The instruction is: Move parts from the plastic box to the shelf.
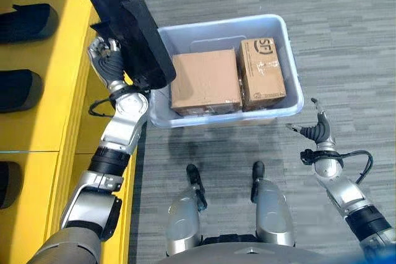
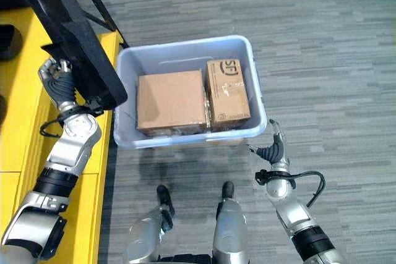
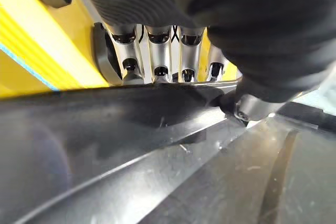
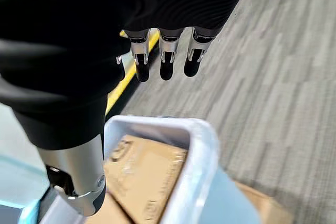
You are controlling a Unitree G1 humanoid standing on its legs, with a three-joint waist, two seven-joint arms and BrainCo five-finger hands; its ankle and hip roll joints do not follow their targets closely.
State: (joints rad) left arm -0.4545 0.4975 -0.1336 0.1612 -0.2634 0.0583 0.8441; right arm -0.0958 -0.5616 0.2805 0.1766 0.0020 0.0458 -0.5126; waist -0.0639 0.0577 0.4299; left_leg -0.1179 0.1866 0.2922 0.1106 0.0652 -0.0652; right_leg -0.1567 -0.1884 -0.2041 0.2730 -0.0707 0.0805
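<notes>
1. At the far left, the yellow metal shelf [image 1: 46, 115] is carrying several dark moulded parts [image 1: 18, 89] in a row along its edge.
2. Just beside it, the left hand [image 1: 105, 60] is reaching up against a large black moulded plastic part [image 1: 127, 23]; in the left wrist view its fingers [image 3: 157, 56] are lying fairly straight along the part's rim with the thumb below, so I judge it is gripping the part.
3. The part is hanging between the shelf and the box, tilted, its lower end overlapping the box's left corner.
4. In the middle, the pale translucent plastic box [image 1: 291, 47] is sitting on a brown cardboard box, holding a square brown cardboard carton [image 1: 204, 81] and a narrower brown cardboard carton [image 1: 263, 72] side by side.
5. The black part looks stiff, smooth and awkwardly long; gripping near its thick rim should be steadying it best.
6. At the right, the right hand [image 1: 318, 129] is hovering just beside the box, fingers relaxed and empty.
</notes>
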